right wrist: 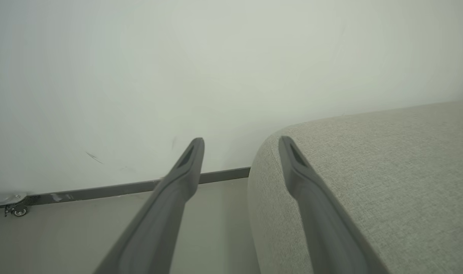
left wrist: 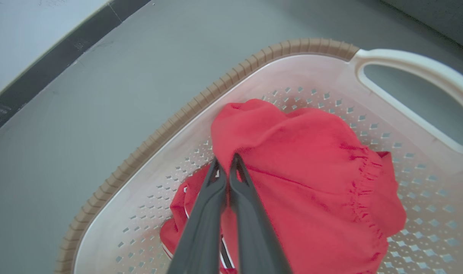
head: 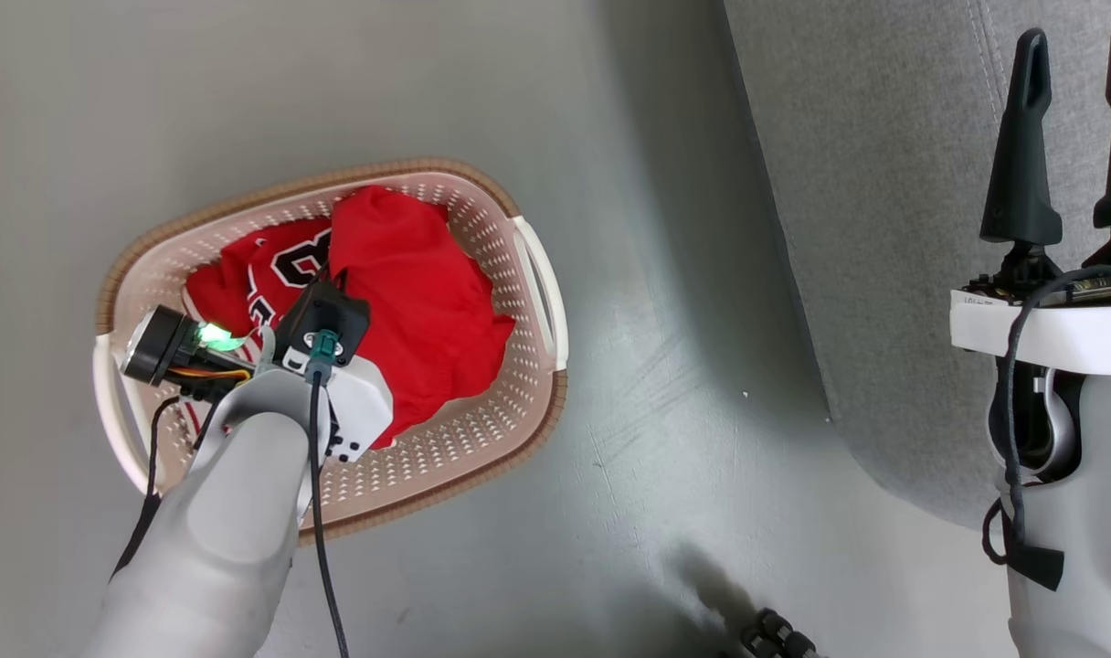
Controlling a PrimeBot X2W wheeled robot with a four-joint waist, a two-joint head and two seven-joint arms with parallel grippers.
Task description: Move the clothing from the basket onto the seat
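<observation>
Reaching into the basket (head: 409, 170) on the grey floor (head: 665, 411) at the left, the left gripper (left wrist: 226, 159) has its jaws almost closed, pinching the plain red garment (head: 418, 292), which lies over the numbered jersey (head: 277, 265). At the right, the right gripper (head: 1078, 38) hovers above the grey seat (head: 884, 228), jaws wide apart and empty.

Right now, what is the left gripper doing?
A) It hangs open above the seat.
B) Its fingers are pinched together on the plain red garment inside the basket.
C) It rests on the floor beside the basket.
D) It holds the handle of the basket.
B: the left wrist view shows the left gripper with both fingers closed together on a fold of the plain red garment, which lies inside the basket.
</observation>
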